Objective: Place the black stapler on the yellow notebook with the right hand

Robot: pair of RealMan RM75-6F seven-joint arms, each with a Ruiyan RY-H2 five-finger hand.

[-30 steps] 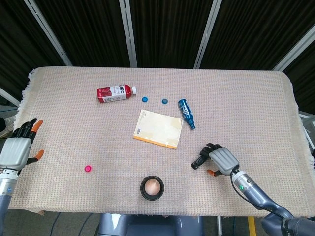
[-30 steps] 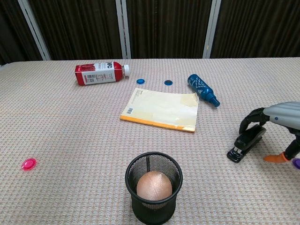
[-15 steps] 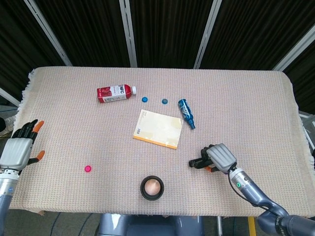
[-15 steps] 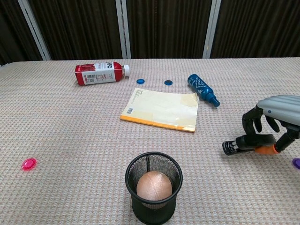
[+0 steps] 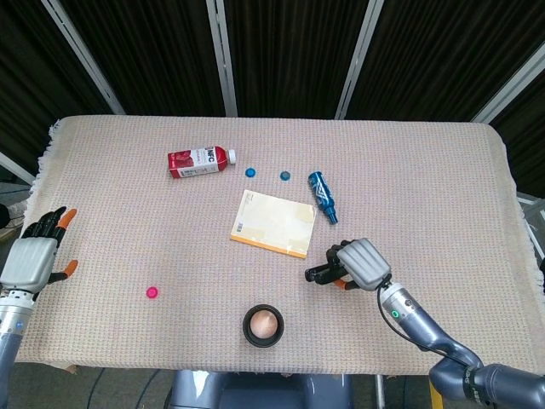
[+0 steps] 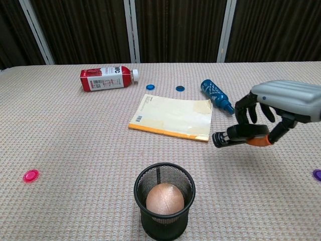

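My right hand (image 5: 358,264) (image 6: 278,108) grips the black stapler (image 5: 322,273) (image 6: 235,136) and holds it lifted above the cloth, lying roughly level with its nose pointing left. The stapler hangs just right of the yellow notebook (image 5: 272,223) (image 6: 173,116), close to its near right corner and apart from it. The notebook lies flat in the middle of the table. My left hand (image 5: 34,256) rests at the table's left edge with its fingers spread and nothing in it; the chest view does not show it.
A black mesh cup (image 5: 263,325) (image 6: 164,200) holding a ball stands near the front edge. A red bottle (image 5: 199,161) (image 6: 106,78) and a blue bottle (image 5: 322,195) (image 6: 216,96) lie behind the notebook, with two blue caps (image 5: 250,172) (image 6: 150,87) between them. A pink cap (image 5: 152,292) (image 6: 31,175) lies front left, a purple one (image 6: 317,174) at right.
My right hand closed on the stapler, raised it off the cloth and carried it leftwards toward the notebook's near right corner. The left hand stayed still.
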